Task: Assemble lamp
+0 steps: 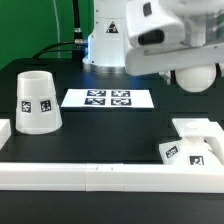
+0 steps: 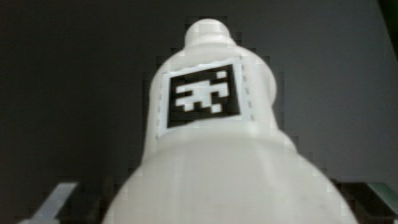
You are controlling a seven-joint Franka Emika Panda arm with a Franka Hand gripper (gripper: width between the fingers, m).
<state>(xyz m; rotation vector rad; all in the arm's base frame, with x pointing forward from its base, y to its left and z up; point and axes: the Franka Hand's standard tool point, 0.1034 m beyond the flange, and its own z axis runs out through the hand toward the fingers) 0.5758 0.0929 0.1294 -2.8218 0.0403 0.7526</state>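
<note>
The end effector [image 1: 192, 66] grips the bulb's [image 2: 217, 150] rounded end, neck pointing away, likely to seat it in the base [image 1: 196, 128].

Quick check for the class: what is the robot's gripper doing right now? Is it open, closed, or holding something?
The gripper: closed, holding the bulb.

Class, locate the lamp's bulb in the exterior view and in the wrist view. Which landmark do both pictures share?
Exterior view: the bulb hangs at the upper right of the picture, held by the gripper.
Wrist view: the bulb fills the centre, its square tag facing the camera.
Shared landmark: the black table behind the bulb.
</note>
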